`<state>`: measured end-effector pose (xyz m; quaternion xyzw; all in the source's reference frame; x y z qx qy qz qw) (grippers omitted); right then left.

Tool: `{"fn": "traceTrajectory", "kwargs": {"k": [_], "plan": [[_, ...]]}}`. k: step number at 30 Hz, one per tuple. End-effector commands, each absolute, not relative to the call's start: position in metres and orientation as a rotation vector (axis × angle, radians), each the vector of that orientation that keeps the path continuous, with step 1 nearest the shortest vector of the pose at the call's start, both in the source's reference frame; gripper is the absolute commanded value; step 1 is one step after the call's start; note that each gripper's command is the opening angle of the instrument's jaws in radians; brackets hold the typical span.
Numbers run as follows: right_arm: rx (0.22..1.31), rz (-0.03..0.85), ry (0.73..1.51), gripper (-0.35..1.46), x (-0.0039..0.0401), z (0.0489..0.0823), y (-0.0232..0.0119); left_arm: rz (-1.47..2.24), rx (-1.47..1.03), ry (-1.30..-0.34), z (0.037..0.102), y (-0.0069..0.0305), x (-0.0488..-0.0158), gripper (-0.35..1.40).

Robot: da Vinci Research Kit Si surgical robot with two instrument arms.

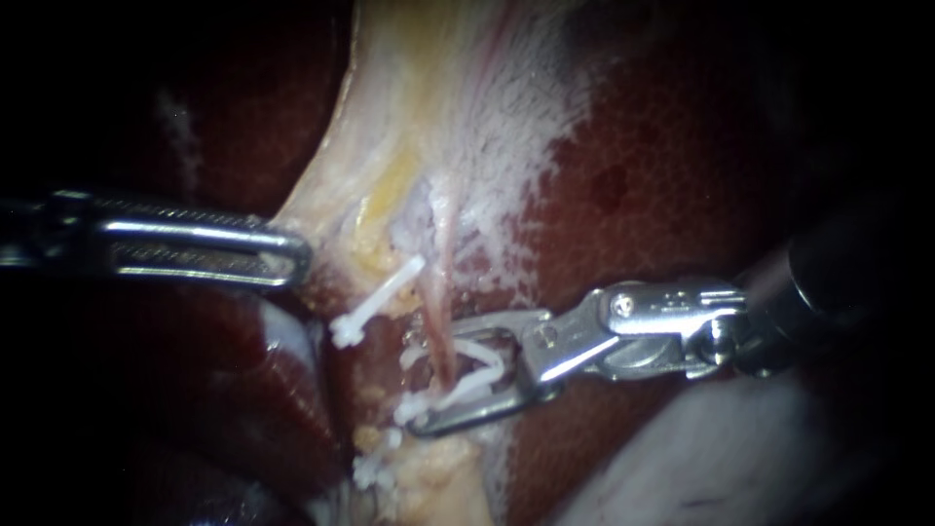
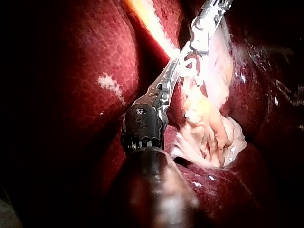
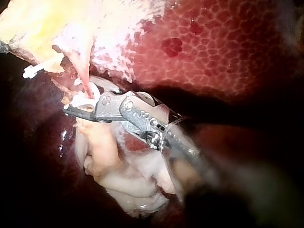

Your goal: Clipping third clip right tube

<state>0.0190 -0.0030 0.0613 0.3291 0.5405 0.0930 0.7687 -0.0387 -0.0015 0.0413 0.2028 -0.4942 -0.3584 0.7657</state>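
At the right instrument (image 1: 446, 375): jaws standing well apart yet clamped on a white clip (image 1: 482, 365), one leg seated against each, not yet squeezed flat. Straddles the right tube (image 1: 438, 287), the thin pink strand running down between the clip's legs, so that closing would pinch it across its width rather than along it. Comes in from the side, roughly square to the tube, probably for that same reason. Just beside the jaws, toward the left instrument, a set clip (image 1: 375, 302) lying aslant; farther down the pale strip, another clip (image 1: 375, 474); hard to tell what each one sits on. Farther out, the left instrument (image 1: 292, 256), jaws together on the edge of the pale tissue (image 1: 390, 127), seemingly drawing it sideways to keep the tube taut and clear of the dark red liver (image 1: 672, 175) around it. Judged near the point of firing: clip in place around the tube, closure not yet done. Worth checking first that both clip tips reach past the far side of the tube and catch no neighbouring clip.
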Motion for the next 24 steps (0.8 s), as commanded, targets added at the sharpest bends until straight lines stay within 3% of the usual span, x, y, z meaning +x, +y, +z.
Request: {"fn": "traceTrajectory", "kwargs": {"k": [1,10,13,18,24], "plan": [[0.712,0.205,1.172,0.42,0.0190,0.0613,-0.0030,-0.779,0.440,-1.073,0.0413,-0.0015,-0.0387,-0.35],[0.693,0.230,1.169,0.29,0.0192,0.0612,-0.0025,-0.779,0.439,-1.073,0.0414,-0.0016,-0.0388,-0.35],[0.666,0.248,1.168,0.11,0.0189,0.0612,-0.0025,-0.779,0.439,-1.073,0.0415,-0.0016,-0.0388,-0.35],[0.670,0.291,1.157,-0.35,0.0180,0.0611,-0.0027,-0.778,0.439,-1.073,0.0415,-0.0016,-0.0388,-0.35],[0.676,0.299,1.154,-0.35,0.0178,0.0613,-0.0029,-0.778,0.439,-1.073,0.0415,-0.0016,-0.0388,-0.35]]}}
